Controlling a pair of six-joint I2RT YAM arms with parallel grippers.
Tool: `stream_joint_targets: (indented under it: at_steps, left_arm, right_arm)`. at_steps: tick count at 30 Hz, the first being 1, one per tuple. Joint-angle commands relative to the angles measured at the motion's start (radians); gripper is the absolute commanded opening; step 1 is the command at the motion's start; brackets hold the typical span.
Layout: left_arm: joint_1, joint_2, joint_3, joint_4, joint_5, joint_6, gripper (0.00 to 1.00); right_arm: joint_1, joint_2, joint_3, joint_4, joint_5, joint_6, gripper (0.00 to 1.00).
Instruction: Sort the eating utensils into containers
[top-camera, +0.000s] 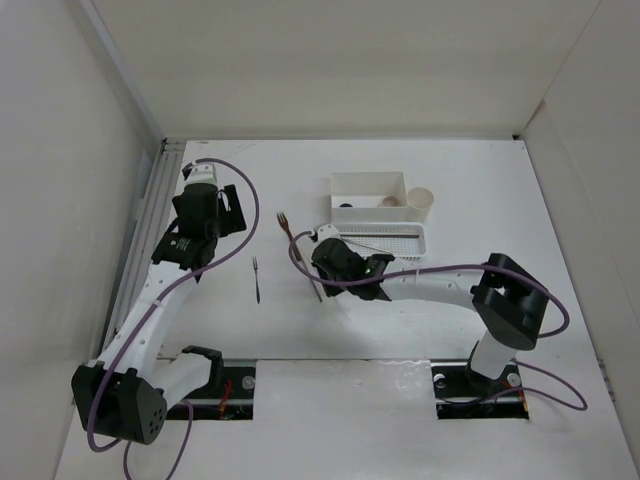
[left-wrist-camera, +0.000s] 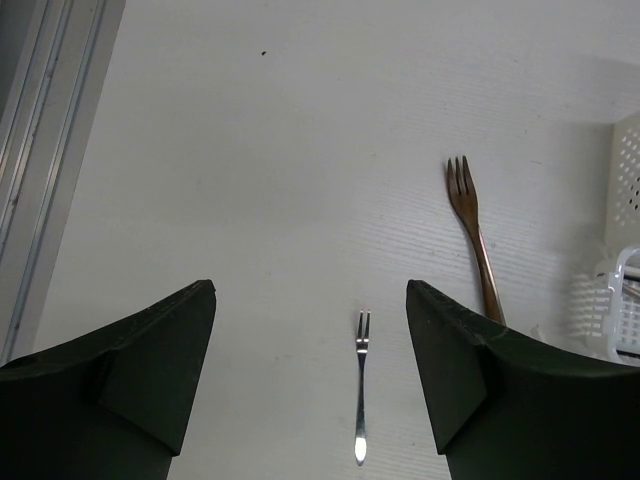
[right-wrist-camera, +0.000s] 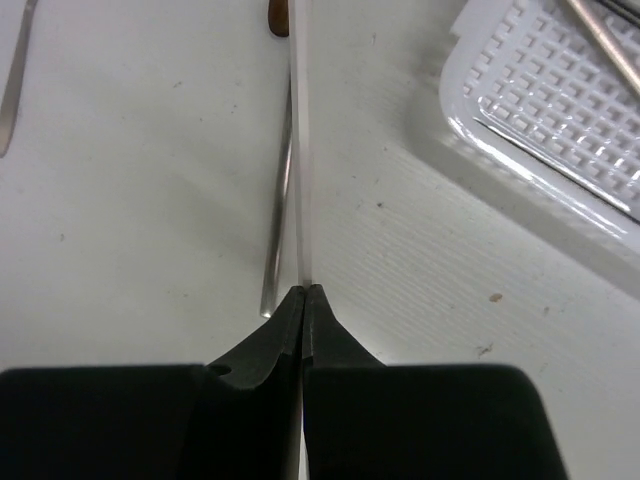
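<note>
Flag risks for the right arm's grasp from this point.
1. The right gripper pinches the chopstick at one end with only its fingertips. The long free length could pivot or slip out during the carry.
2. The brown fork lies near the chopstick's far end, so a swing might knock it.
3. The stick could catch the rim of the basket if it is carried low.

Two forks on the desk (top-camera: 400, 330), left of centre: a brown fork (top-camera: 286, 222) and a small silvery fork (top-camera: 257, 281). Three white containers, upper right (a box (top-camera: 368, 176), a basket (top-camera: 421, 242), a cup (top-camera: 420, 203)).
</note>
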Motion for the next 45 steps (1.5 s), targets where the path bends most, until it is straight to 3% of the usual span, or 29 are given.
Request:
stream_joint_targets:
  at_steps: [1,4,5,7,9,12,14,17,19,20,21,24,26,31,36,41,45]
  left_arm:
    - [-0.004,-0.026,-0.007,0.031,-0.006,-0.013,0.74]
    - [-0.004,-0.017,-0.007,0.031,-0.006,-0.013,0.74]
    - [-0.004,-0.017,-0.007,0.031,-0.006,-0.013,0.74]
    - [-0.004,-0.017,-0.016,0.031,0.005,-0.013,0.74]
    - [0.005,-0.006,-0.016,0.031,0.028,-0.013,0.74]
    - [0.023,0.014,-0.016,0.031,0.082,-0.013,0.73]
    - [0.034,0.029,-0.007,0.031,0.140,-0.004,0.72]
    - [0.058,0.069,0.024,0.011,0.203,-0.004,0.68]
    - [0.088,0.103,0.042,0.002,0.224,-0.004,0.68]
    - [0.088,0.112,0.042,0.002,0.238,-0.004,0.68]
    - [0.097,0.121,0.054,0.002,0.238,-0.004,0.68]
    - [0.097,0.155,0.055,0.002,0.256,-0.004,0.67]
    - [0.106,0.164,0.055,0.002,0.257,-0.004,0.67]
    - [0.106,0.173,0.044,0.002,0.257,0.006,0.67]
    - [0.106,0.164,0.015,0.011,0.266,0.006,0.67]
    - [0.106,0.164,0.004,0.030,0.275,0.006,0.67]
    - [0.106,0.155,0.004,0.030,0.286,0.006,0.67]
  right_arm:
    - [0.008,-0.058,0.018,-0.019,0.032,-0.113,0.00]
    - [0.008,-0.097,0.064,-0.038,0.020,-0.286,0.00]
    - [0.008,-0.106,0.087,-0.062,-0.005,-0.442,0.00]
    - [-0.059,-0.106,0.171,-0.194,-0.109,-0.600,0.00]
    - [-0.082,-0.115,0.201,-0.283,-0.109,-0.817,0.00]
    - [-0.136,-0.158,0.201,-0.309,-0.120,-1.068,0.00]
    - [-0.232,-0.167,0.201,-0.319,-0.186,-1.136,0.00]
    - [-0.355,-0.152,0.259,-0.361,-0.360,-1.158,0.00]
    - [-0.355,-0.143,0.259,-0.380,-0.420,-1.158,0.02]
    - [-0.305,-0.143,0.259,-0.357,-0.457,-1.143,0.07]
    - [-0.270,-0.143,0.209,-0.326,-0.468,-1.118,0.25]
    - [-0.153,-0.143,0.103,-0.169,-0.547,-1.009,0.52]
    - [-0.125,-0.118,0.089,-0.113,-0.586,-0.933,0.58]
    - [-0.042,0.004,0.130,-0.081,-0.525,-0.830,0.57]
    - [-0.042,0.061,0.115,-0.046,-0.416,-0.637,0.53]
    - [0.016,0.054,0.094,-0.009,-0.345,-0.693,0.53]
    - [0.034,0.107,0.126,-0.019,-0.379,-0.731,0.41]
